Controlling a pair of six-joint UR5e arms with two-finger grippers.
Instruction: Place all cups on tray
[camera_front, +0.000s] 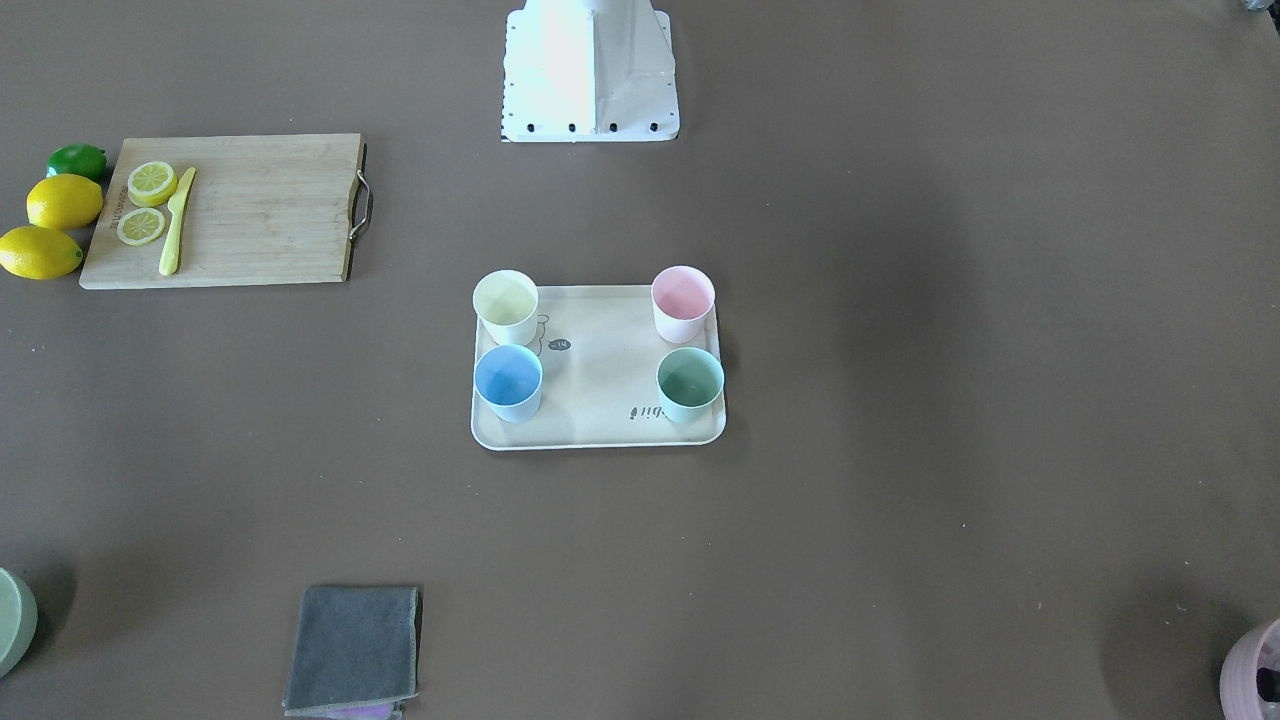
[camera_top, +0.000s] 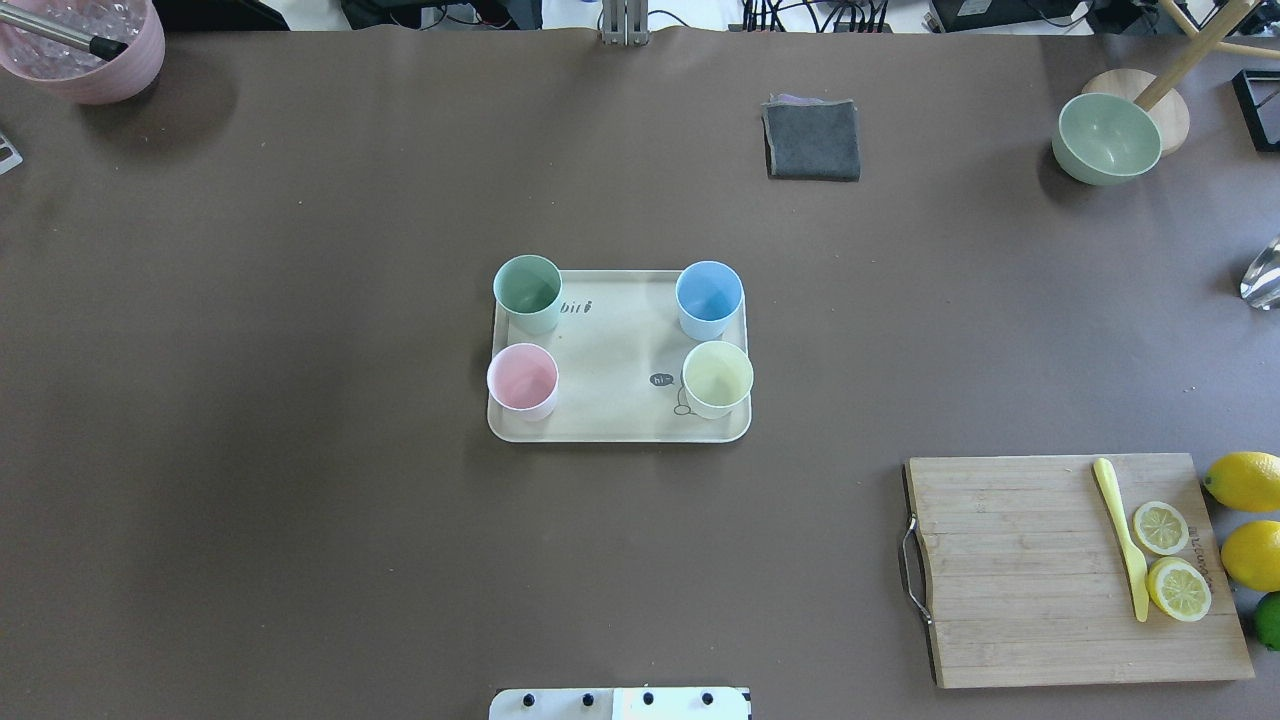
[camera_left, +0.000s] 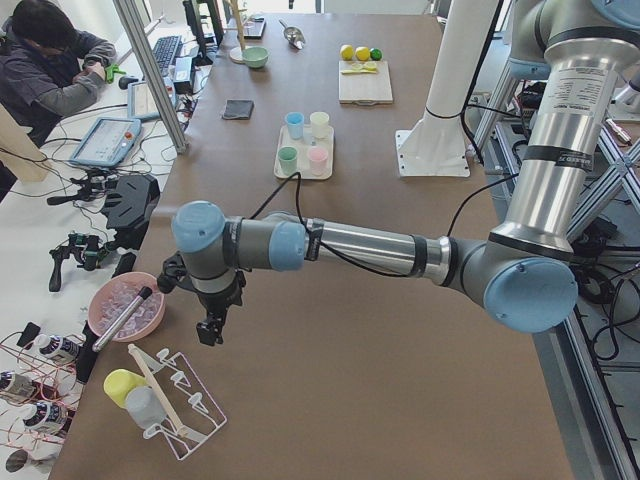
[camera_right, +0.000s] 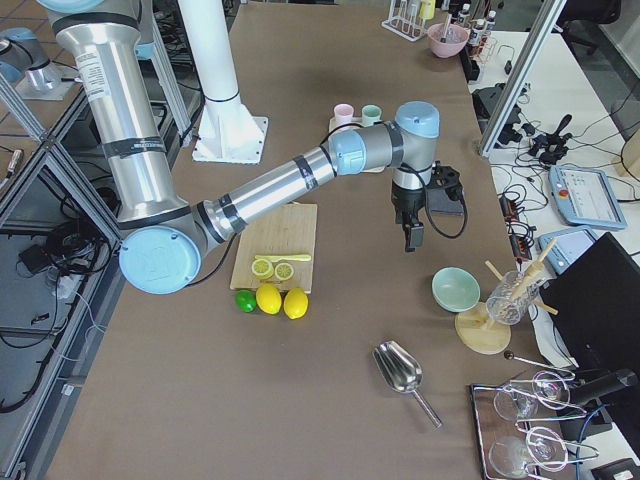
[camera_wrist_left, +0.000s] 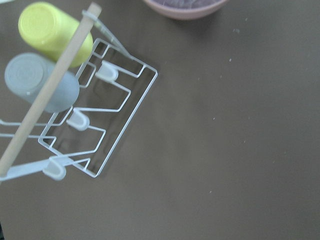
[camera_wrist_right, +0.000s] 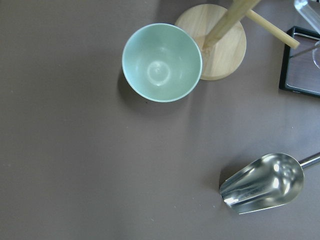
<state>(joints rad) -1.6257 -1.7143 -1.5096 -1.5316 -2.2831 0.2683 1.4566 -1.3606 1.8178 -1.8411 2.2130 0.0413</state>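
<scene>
The matte plastic pink cup (camera_top: 522, 380), blue cup (camera_top: 709, 298), green cup (camera_top: 527, 292) and yellow cup (camera_top: 717, 378), all 4, stand on the cream rectangular tray (camera_top: 615, 350). It lies well apart from the left claw (camera_left: 209, 334) and the right claw (camera_right: 411, 239); I cannot tell whether either is open.

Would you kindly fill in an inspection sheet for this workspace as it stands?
Surface: brown table, no spills seen.
Job's things: pink cup, blue cup, green cup and yellow cup upright on the tray, one near each corner.
Clutter: cutting board with lemon slices and knife, grey cloth, green bowl, metal scoop.
Grippers: left gripper and right gripper far from the tray; open or shut cannot be told.
Cables: bundle beyond the table's far edge.
Surroundings: person seated beside the table.
</scene>
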